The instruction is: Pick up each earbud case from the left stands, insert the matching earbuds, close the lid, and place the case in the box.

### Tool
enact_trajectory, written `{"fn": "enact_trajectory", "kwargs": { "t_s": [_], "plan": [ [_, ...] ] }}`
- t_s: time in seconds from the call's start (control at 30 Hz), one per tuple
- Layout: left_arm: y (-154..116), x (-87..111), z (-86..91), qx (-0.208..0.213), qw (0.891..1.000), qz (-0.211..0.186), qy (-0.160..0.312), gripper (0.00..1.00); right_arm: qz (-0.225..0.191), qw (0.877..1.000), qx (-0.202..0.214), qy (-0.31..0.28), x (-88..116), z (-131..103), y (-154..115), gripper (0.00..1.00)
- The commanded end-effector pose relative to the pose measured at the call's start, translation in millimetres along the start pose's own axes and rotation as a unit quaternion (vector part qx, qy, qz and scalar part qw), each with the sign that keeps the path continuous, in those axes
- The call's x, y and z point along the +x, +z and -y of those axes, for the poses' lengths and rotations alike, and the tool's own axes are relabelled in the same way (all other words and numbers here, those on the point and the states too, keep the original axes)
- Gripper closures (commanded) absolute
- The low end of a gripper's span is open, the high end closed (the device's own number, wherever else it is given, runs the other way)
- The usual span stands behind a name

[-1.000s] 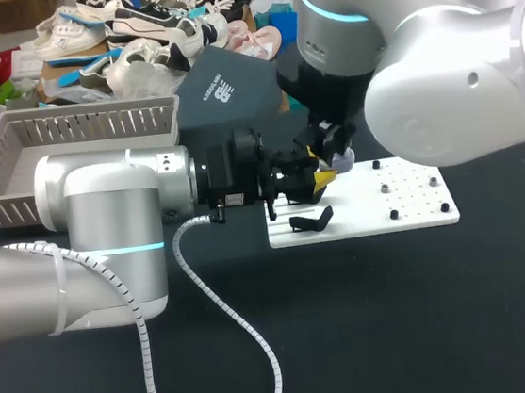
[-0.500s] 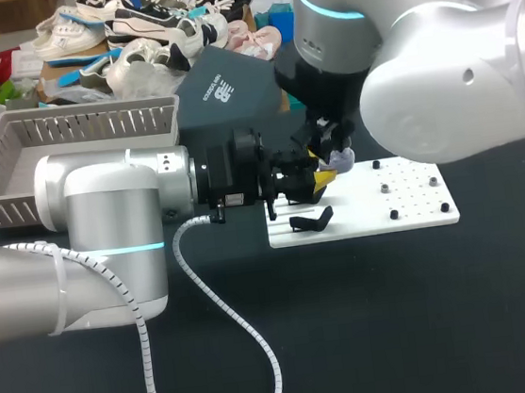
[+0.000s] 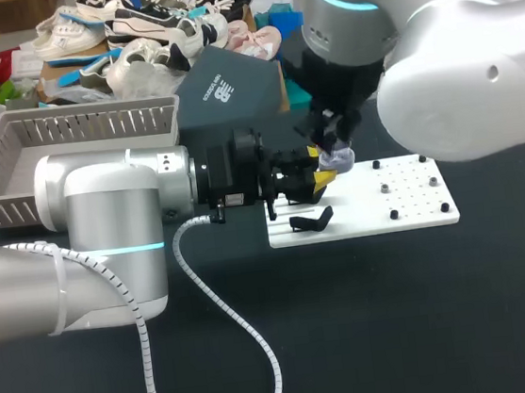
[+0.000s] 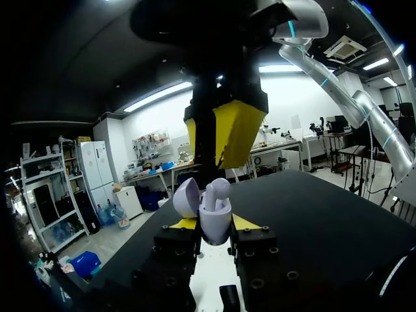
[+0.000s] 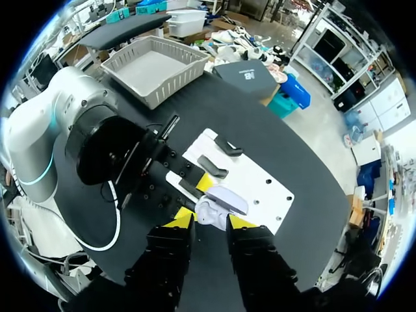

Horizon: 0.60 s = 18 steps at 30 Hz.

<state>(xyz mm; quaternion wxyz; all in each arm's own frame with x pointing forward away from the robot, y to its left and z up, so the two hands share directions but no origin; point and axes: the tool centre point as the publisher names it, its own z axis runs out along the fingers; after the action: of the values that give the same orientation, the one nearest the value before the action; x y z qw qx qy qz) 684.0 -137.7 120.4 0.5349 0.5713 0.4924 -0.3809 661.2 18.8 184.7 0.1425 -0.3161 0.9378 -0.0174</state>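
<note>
Bench: dark bench [image 3: 399, 314] carried a white stand plate [image 3: 405, 201], with the grey box [image 3: 75, 132] well apart at far left.
Case: earbud case [image 4: 214, 221] sat off the bench above the plate's left end, lid [image 4: 186, 197] open, one earbud [image 4: 219, 188] standing in it.
Left end effector [image 4: 214, 227]: clamped on the case body from both sides.
Right end effector [image 5: 209, 224]: fingers apart, just above the earbud.
Risk: the earbud looked proud, so an unseated bud could jam the lid. An off-centre push might twist the case.
Views: left wrist view showed bud and lid, which the head view mostly hid. Right wrist view showed the finger gap.
</note>
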Motion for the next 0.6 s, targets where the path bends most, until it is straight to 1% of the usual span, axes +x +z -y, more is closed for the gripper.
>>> {"fn": "enact_trajectory", "kwargs": {
  "t_s": [0.03,0.17,0.33,0.47,0.53,0.6],
  "plan": [
    [0,0.2,0.8,-0.002,1.0,0.001,0.001,1.0,0.016,1.0,0.005,0.009,18,-2,-9,0.71],
    [0,0.2,0.8,-0.002,1.0,0.001,0.001,1.0,0.011,1.0,0.007,0.017,25,-4,-11,0.72],
    [0,0.2,0.8,-0.002,1.0,0.001,0.001,1.0,-0.001,1.0,0.003,0.024,29,-7,-5,0.72],
    [0,0.2,0.8,-0.002,1.0,0.001,0.001,1.0,-0.007,0.999,-0.004,0.034,28,-7,2,0.8],
    [0,0.2,0.8,-0.002,1.0,0.001,0.001,1.0,-0.01,0.999,-0.006,0.036,28,-6,5,0.83],
    [0,0.2,0.8,-0.002,1.0,0.001,0.001,1.0,-0.012,0.999,-0.008,0.038,27,-6,7,0.83]
  ]
}}
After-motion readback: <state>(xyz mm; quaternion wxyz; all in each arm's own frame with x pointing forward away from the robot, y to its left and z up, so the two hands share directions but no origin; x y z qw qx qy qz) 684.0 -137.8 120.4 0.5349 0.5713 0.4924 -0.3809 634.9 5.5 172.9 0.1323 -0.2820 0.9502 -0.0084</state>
